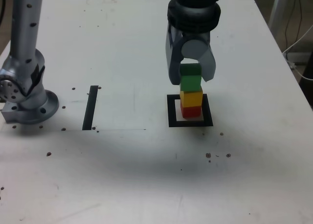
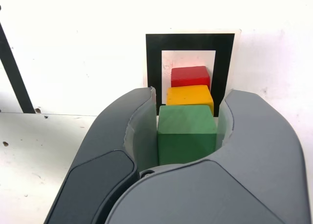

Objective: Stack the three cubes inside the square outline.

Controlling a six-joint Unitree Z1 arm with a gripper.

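Inside one square outline [image 1: 173,121]: three cubes [image 1: 191,98], stacked.

Green cube [image 1: 190,79]; black square outline [image 1: 172,117]

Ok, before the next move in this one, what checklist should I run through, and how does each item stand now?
1. Red cube standing inside the square outline: ok.
2. Yellow cube on top of the red one: ok.
3. Green cube lined up over the yellow one: ok, roughly; small offsets cannot be ruled out.
4. Green cube's weight resting on the yellow one: cannot tell; they look touching, but the claw could be carrying it.
5. Claw open and free of the green cube: not ok, it is closed on it.
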